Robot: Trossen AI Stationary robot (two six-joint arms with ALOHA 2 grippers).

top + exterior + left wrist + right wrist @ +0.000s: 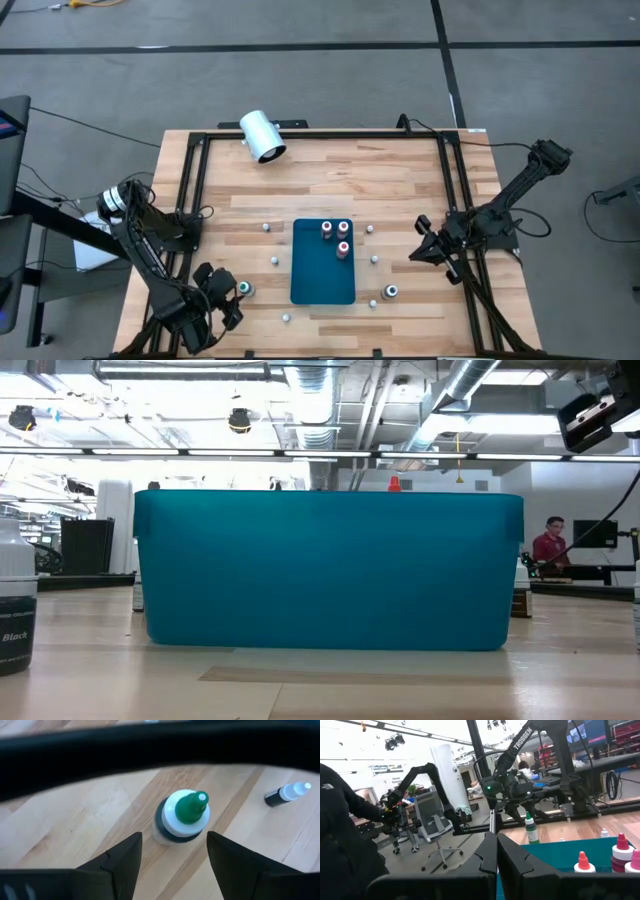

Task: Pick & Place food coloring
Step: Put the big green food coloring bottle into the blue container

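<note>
high view puts my left gripper (232, 297) beside the green bottle (244, 289) near the teal bin (322, 285); only left wrist view shows its fingers spread, bottle (181, 816) upright between them. right gripper (496, 851) is closed, empty.

table (400, 180): pale wood planks, smooth | bin (310, 285): matt teal | green-capped bottle (182, 817): glossy plastic

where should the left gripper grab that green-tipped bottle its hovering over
Grip the green-tipped bottle on its round body below the white collar, not the narrow green nozzle. It stands upright on the wooden table, so come straight down; the left gripper is open with its fingers either side of it.
</note>
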